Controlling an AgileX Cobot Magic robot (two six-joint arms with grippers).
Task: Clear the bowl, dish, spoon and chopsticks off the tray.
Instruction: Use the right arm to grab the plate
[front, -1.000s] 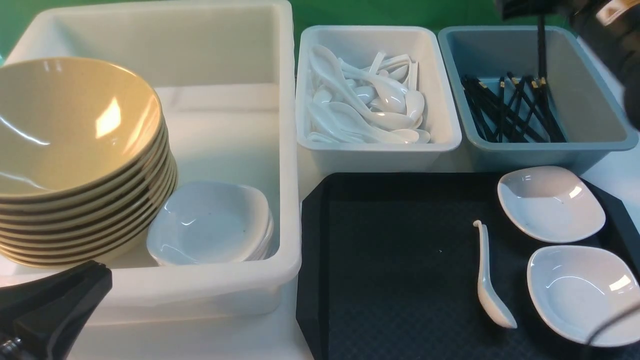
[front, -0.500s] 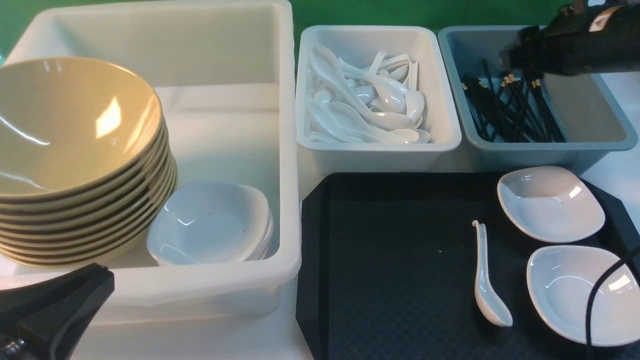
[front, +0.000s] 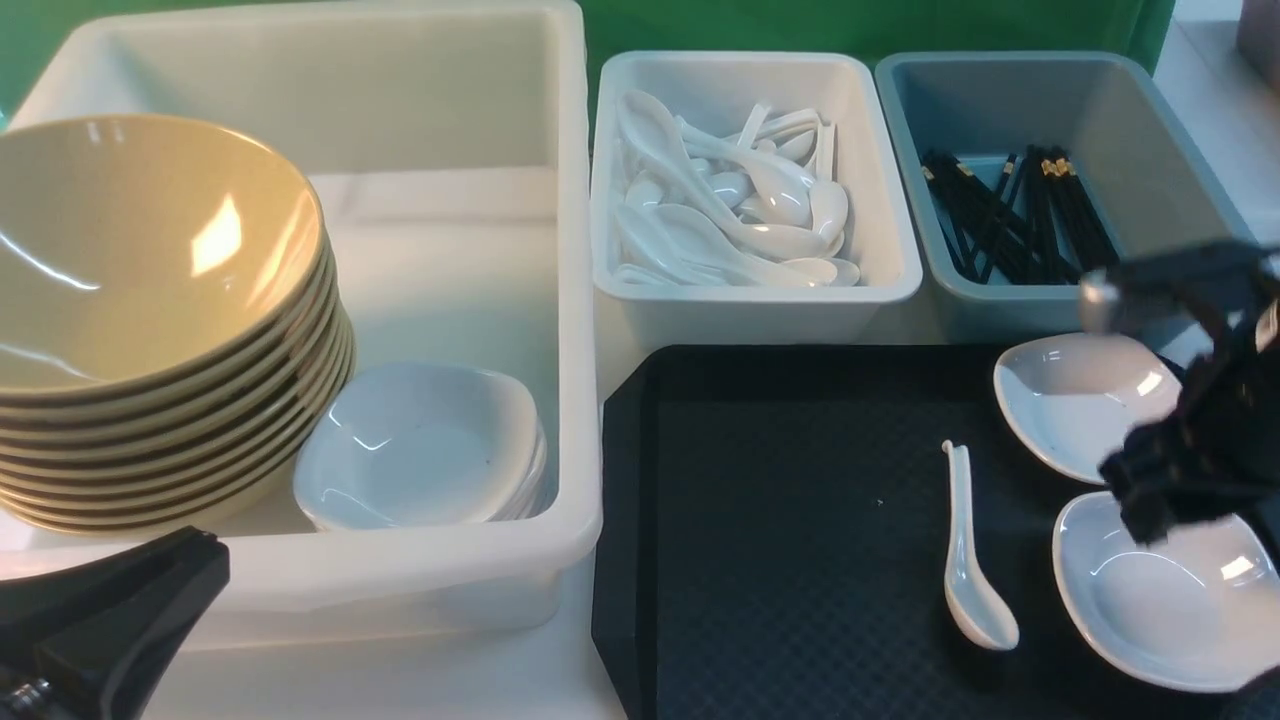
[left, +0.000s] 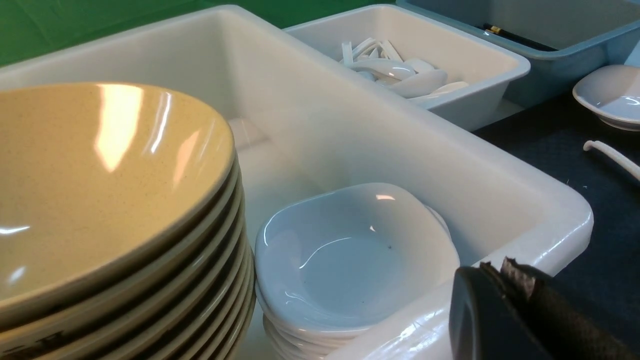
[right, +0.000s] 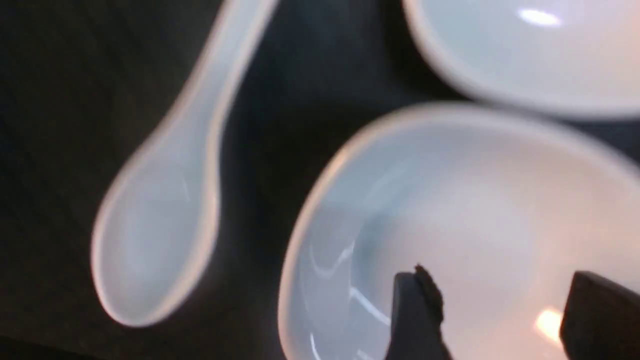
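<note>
White bin (front: 575, 300) holds the stacked mustard bowl (front: 130, 260). Black tray (front: 800, 560) carries two dishes and the spoon (front: 975, 590); right gripper (right: 500, 300), jaws apart, hangs over the nearer dish (front: 1150, 610). Chopsticks (front: 1030, 220) lie in the grey-blue bin (front: 1170, 180). Left gripper (left: 500, 290) is closed.

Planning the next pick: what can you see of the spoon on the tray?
The spoon is small, glossy white, ceramic-looking: deep oval scoop, short tapering handle with curled tip. It lies scoop-up on the black tray, scoop toward the robot, handle away, left of the two white dishes, touching neither. Nothing holds it.
</note>
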